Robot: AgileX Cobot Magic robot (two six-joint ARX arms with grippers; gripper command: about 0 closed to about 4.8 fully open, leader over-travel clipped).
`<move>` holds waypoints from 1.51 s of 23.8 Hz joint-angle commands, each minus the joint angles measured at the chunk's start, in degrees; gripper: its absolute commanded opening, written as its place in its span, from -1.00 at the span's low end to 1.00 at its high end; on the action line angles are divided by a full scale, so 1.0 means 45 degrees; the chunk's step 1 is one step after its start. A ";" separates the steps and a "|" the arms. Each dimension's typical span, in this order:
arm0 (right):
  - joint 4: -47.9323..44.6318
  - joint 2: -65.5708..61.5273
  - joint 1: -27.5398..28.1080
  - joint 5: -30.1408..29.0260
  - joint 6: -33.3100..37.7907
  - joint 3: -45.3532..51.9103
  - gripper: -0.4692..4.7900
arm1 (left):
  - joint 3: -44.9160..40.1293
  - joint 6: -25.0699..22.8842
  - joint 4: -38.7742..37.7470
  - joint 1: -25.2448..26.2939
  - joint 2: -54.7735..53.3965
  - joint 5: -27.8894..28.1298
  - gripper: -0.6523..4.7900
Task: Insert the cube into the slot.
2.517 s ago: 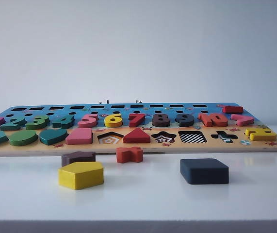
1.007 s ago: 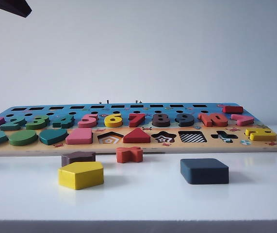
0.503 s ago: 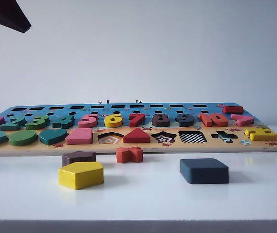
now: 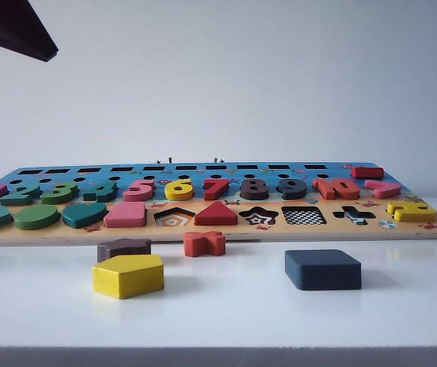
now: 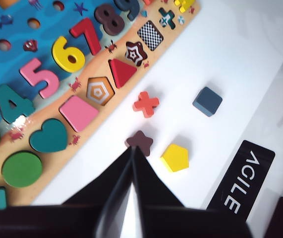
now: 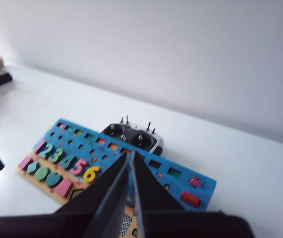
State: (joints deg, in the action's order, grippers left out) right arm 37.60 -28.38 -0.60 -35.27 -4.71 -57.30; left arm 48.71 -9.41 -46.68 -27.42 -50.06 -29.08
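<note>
The cube [image 4: 322, 269], a flat dark navy square block, lies on the white table in front of the puzzle board [image 4: 218, 232], right of centre. The black-and-white checkered square slot [image 4: 304, 215] sits in the board's front row just behind it. In the left wrist view the cube [image 5: 207, 101] and the slot [image 5: 150, 35] both show. My left gripper [image 5: 132, 148] is shut and empty, high above the table near the brown star. A dark part of the left arm [image 4: 11, 27] shows at the exterior view's top left. My right gripper [image 6: 131, 153] is shut and empty, high up in front of the board [image 6: 181, 178].
A yellow pentagon [image 4: 128, 275], a brown star block [image 4: 124, 248] and an orange-red cross [image 4: 204, 243] lie in front of the board. A radio controller [image 6: 134, 139] sits behind the board. A black AGILE label [image 5: 240, 181] lies near the table's edge.
The dark part of the left arm has come further into the exterior view from the top left, down and to the right. The blocks and the board have not moved.
</note>
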 commanded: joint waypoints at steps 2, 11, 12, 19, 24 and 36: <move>0.2540 -0.1821 -0.1078 -0.1127 -0.2176 -0.1341 -0.69 | -0.0408 -0.0058 0.0452 0.0000 -0.0005 -0.0248 -0.70; 0.3764 -0.5576 -0.5100 0.1885 -0.3016 -0.1865 0.40 | -0.0568 -0.0364 0.1860 0.0000 -0.0083 -0.1350 -0.70; 0.3784 -0.5838 -0.5372 0.1919 -0.3011 -0.1865 0.50 | -0.0539 -0.0398 0.1885 0.0000 -0.0121 -0.1350 -0.70; 0.4444 -0.7470 -0.6863 0.2715 -0.3327 -0.1865 1.00 | -0.0520 -0.0510 0.2215 0.0005 -0.0515 -0.1350 -0.70; 0.5013 -0.7805 -0.7859 0.3444 -0.3900 -0.1865 1.00 | -0.0515 -0.0588 0.2725 0.0005 -0.0636 -0.1355 -0.70; 0.6149 -0.8757 -0.9530 0.2929 -0.4741 -0.1851 1.00 | -0.0364 -0.0777 0.2885 0.0000 -0.0908 -0.2399 -0.70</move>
State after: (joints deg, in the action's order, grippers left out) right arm 64.36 -67.18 -42.72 -22.52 -25.45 -65.19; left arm 46.78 -12.25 -34.13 -27.40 -54.19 -38.96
